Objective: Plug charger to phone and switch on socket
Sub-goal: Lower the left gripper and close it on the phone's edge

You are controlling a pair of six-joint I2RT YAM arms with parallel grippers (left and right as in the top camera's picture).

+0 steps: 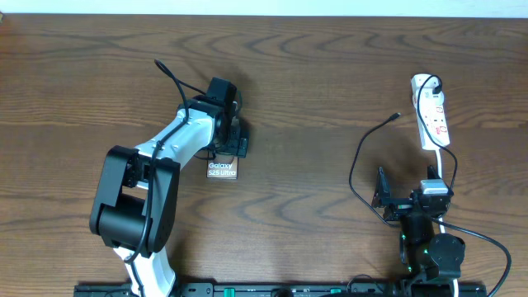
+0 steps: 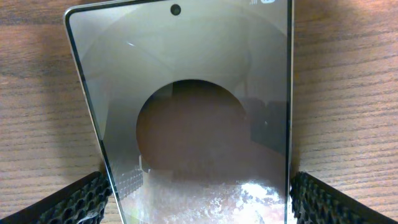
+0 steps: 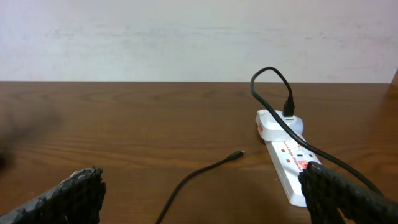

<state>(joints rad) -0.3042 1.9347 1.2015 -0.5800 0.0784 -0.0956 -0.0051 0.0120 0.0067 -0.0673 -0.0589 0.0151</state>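
Our left gripper (image 2: 198, 198) straddles the phone (image 1: 222, 169) at frame centre-left, jaws wide, probably not yet clamping. We'd squeeze its slippery, stiff edges gently. The right gripper (image 3: 202, 193) gapes empty; the limp charger (image 3: 236, 154) tip lies upper right.

Dark brown wooden table (image 1: 330, 66) with pronounced wavy grain fills nearly all of the overhead frame, edge to edge. Grain runs left to right. In the left wrist view the same wood shows lighter, reddish-brown, at the left and right margins. Pale off-white wall (image 3: 186, 37) takes up the upper third of the right wrist frame, faintly mottled, meeting the table's far edge in a straight horizontal line. A thin pale strip of it also shows along the top of the overhead frame.
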